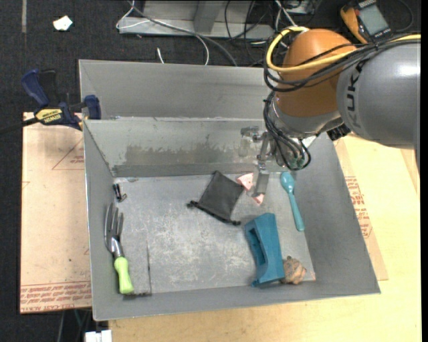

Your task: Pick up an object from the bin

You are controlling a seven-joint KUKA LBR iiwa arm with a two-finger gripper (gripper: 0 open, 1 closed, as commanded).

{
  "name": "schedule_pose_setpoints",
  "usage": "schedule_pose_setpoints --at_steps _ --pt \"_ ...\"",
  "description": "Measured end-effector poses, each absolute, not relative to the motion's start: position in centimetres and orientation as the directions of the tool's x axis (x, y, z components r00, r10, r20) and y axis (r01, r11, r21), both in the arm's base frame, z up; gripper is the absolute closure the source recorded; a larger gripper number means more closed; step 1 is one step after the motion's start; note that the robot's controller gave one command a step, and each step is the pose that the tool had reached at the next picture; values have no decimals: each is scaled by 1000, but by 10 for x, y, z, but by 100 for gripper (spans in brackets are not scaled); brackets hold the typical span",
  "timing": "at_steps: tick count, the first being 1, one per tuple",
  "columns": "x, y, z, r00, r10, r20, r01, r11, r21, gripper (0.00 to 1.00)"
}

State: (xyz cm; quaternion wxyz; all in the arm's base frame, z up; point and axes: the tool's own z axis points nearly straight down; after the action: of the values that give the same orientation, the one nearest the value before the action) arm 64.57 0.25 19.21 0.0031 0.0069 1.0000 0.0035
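Bkgd was a dark, speckled floor (40, 67), prob. carpet, seen beyond the far wall of the bin (174, 87) & again along the near edge of the view. On it lay a small white scrap (63, 24) at upper L, a flat pale-grey unit (167, 24) at top centre w/ black cables (231, 30) trailing round it, & an orange-and-black device (366, 19) at upper R. Light was even & soft, w/ only faint shadows.

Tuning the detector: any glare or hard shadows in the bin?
Camera view: even light, only soft shadows under the dark pouch and blue block; pale sheen on the bin's back wall; mild highlight on the arm's orange cover.
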Motion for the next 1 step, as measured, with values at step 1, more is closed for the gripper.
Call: schedule_pose_setpoints --at_steps 1 --pt "638 12 176 -995 95 -10 95 995 8 0"
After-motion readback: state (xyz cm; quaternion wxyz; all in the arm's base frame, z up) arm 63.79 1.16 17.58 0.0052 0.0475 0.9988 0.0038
